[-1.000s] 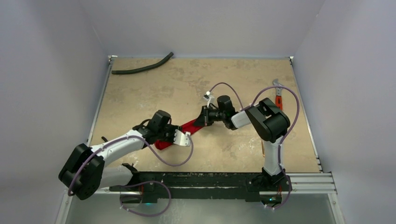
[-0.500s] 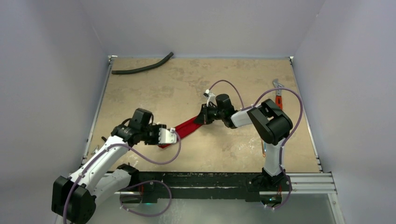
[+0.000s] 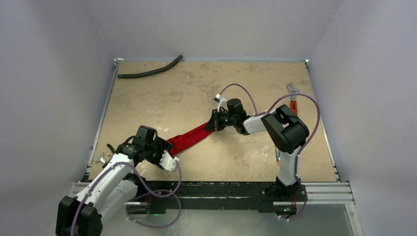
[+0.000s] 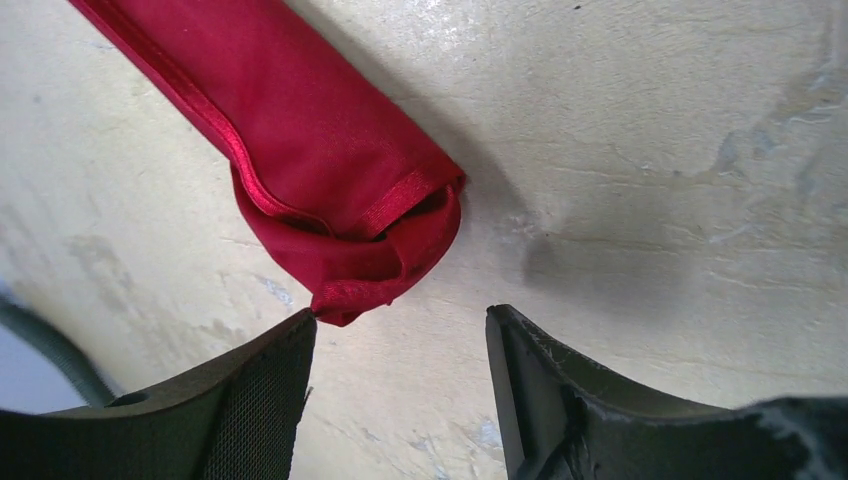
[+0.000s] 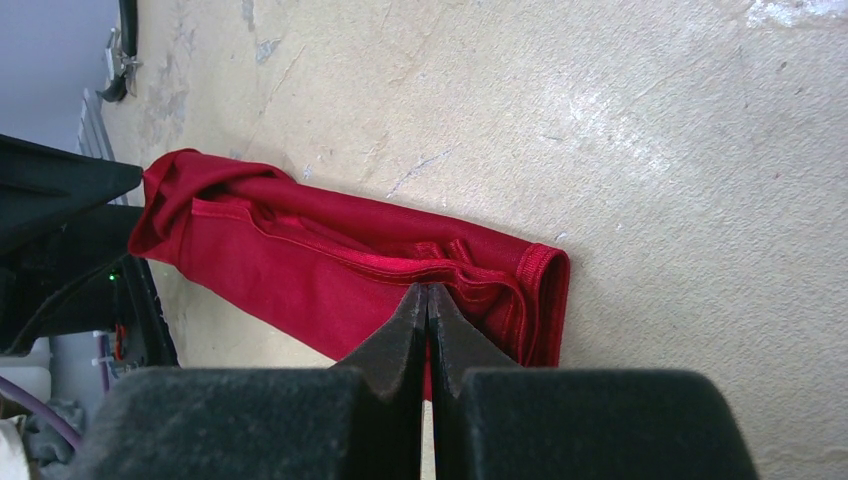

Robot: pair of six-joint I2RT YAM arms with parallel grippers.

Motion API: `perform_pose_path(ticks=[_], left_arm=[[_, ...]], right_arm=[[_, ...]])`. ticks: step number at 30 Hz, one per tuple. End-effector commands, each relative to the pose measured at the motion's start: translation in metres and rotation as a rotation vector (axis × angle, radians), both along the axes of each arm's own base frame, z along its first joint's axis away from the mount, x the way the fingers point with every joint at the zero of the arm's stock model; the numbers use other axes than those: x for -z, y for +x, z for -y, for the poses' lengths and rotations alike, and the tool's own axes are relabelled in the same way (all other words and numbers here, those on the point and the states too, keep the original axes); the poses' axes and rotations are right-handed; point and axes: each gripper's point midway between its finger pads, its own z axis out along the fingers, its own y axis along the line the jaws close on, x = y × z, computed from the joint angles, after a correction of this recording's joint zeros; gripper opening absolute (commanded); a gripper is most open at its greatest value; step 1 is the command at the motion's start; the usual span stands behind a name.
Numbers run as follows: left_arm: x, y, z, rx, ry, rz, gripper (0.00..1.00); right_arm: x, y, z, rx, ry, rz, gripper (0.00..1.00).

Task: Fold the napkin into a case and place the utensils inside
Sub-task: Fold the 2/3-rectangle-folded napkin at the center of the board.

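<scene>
Anchoring the case (image 3: pixel 189 137) straight — right hand (image 5: pixel 428 298) pinched shut on its far end, left hand (image 4: pixel 400 316) open and empty beside the mouth.

Red napkin (image 3: pixel 191 136) lies folded narrow (one end rumpled).

Soft, even, fairly bright light from above fills the overhead view, and the mottled beige bench (image 3: pixel 206 83) shows no glare. In the left wrist view a diffuse grey shadow lies just right of the long narrow red shiny cloth case (image 4: pixel 300 130), whose hems glint faintly. Below the case the dark left finger (image 4: pixel 398 335) looks slightly soft, as does the right finger (image 5: pixel 428 300).
</scene>
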Motion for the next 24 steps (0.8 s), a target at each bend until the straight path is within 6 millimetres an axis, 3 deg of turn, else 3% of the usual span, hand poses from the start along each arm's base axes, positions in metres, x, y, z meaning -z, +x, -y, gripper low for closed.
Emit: perform_pose_path(ticks=[1, 9, 15, 24], left_arm=[[-0.01, 0.015, 0.011, 0.062, -0.064, 0.163, 0.62], [-0.001, 0.012, 0.026, 0.142, -0.102, 0.112, 0.61], [0.019, -0.011, 0.024, 0.281, -0.038, -0.007, 0.59], [0.032, -0.007, 0.028, 0.401, -0.006, 0.014, 0.55]], right_arm=[[0.007, -0.001, 0.006, 0.001, -0.05, -0.005, 0.03], [0.009, -0.004, 0.005, -0.009, -0.043, -0.019, 0.02], [0.01, -0.006, 0.006, -0.01, -0.045, -0.029, 0.02], [0.012, -0.008, 0.007, -0.01, -0.047, -0.034, 0.02]])
